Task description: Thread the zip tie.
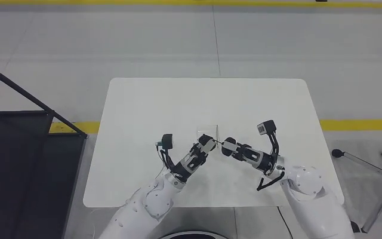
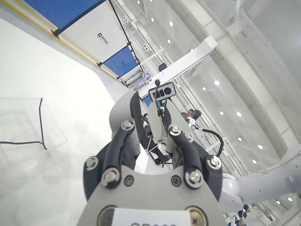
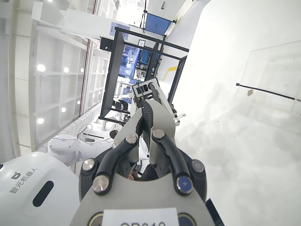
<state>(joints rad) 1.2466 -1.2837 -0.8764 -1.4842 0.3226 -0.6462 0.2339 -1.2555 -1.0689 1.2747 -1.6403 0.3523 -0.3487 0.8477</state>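
Black zip tie was pinched in R gripper, L gripper still partly open & closing; threading looked unfinished, no loop seen.

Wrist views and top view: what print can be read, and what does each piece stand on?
White label on the left wrist's grey plate: cut off by the frame, unreadable.
White label on the right wrist's grey plate: likewise cut off.
Logo and word on the white wall panel: small brand print, not quoted.
Top view: nothing large enough to read.
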